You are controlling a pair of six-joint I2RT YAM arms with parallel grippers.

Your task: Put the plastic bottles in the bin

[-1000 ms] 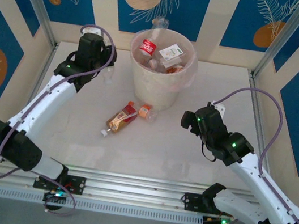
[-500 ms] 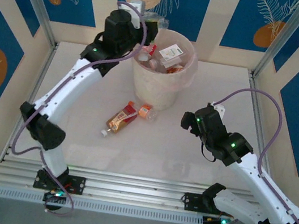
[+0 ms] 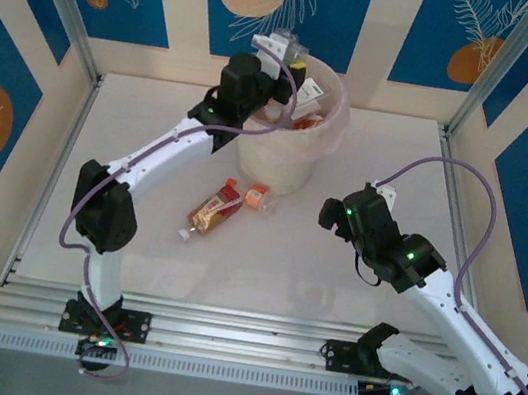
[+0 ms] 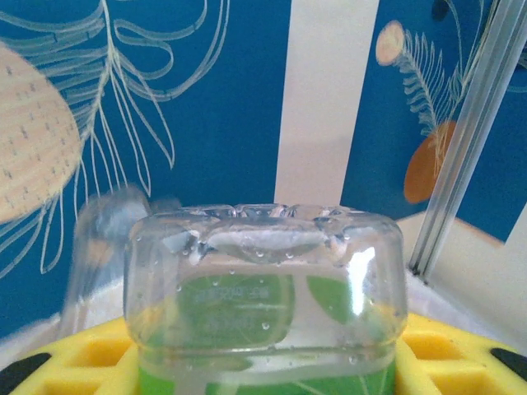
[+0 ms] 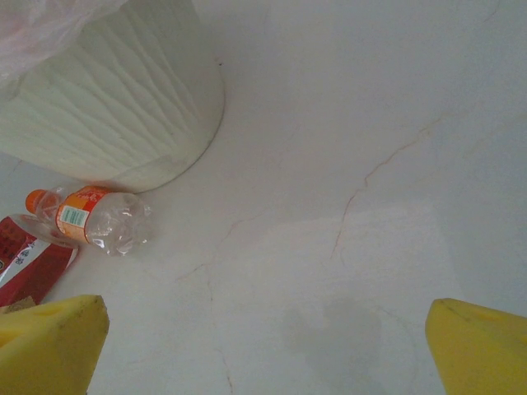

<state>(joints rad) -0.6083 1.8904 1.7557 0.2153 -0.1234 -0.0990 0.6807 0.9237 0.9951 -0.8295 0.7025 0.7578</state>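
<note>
My left gripper hangs over the back left rim of the cream-white bin, shut on a clear plastic bottle with a green label. Its yellow fingers flank the bottle, whose base faces the wrist camera. Several bottles lie inside the bin. On the table in front of the bin lie a bronze-and-red labelled bottle and a small orange-capped bottle. Right of them, well above the table, my right gripper is open with nothing between its fingers. The right wrist view has the orange-capped bottle at the foot of the bin.
Blue patterned walls and metal posts close in the white table at the back and sides. An aluminium rail runs along the near edge by the arm bases.
The left arm has swung from the table's back left corner up and rightwards to above the bin's rim, carrying the bottle. The right arm has stayed still.
</note>
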